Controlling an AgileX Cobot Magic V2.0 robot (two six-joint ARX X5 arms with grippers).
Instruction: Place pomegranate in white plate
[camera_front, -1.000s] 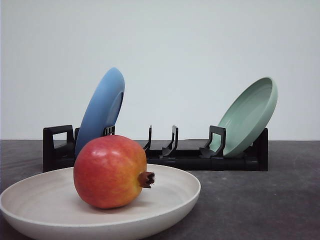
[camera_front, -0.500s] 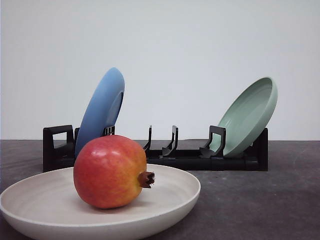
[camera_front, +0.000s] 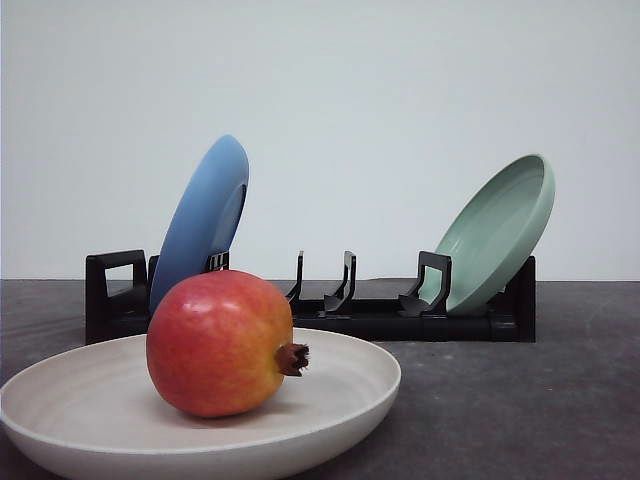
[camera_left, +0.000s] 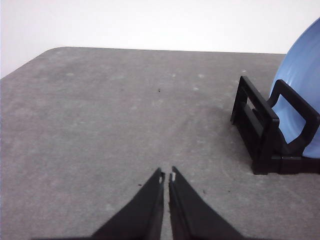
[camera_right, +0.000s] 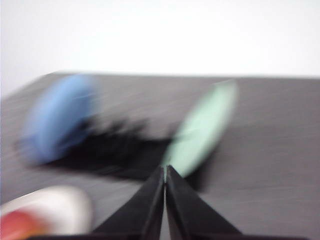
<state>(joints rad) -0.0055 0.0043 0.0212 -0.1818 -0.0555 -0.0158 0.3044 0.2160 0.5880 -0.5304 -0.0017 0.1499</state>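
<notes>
On the white plate (camera_front: 330, 400), nearest the front camera, the pomegranate (camera_front: 220, 343) rests inside the rim, near the plate's middle, touching the plate floor. Its axis lies roughly level, with the brown crown pointing right. Judge the placement as complete: nothing grips the fruit, and it sits well inside the rim.

Behind the plate, a black rack (camera_front: 400, 318) holds a blue plate (camera_front: 200, 222) at its left end and a green plate (camera_front: 497, 232) at its right end. Both lean in their slots and stand apart from the white plate.

Check the left gripper (camera_left: 166, 176): its jaws are closed tip to tip, with only a hairline gap, and hold nothing. It hovers over bare surface (camera_left: 100, 125), with the rack's left end and the blue plate off to one side.

Check the right gripper (camera_right: 165, 170): its jaws are likewise pressed together and empty. That view is motion-blurred. The pomegranate (camera_right: 17, 225) and white plate (camera_right: 60, 207) show as smears near one lower corner, well off the jaw line, with the rack beyond the tips.

Which arm is nearer the fruit cannot be told with confidence. Neither set of jaws points at the fruit, so any regrasp would call for reopening and realigning first.
</notes>
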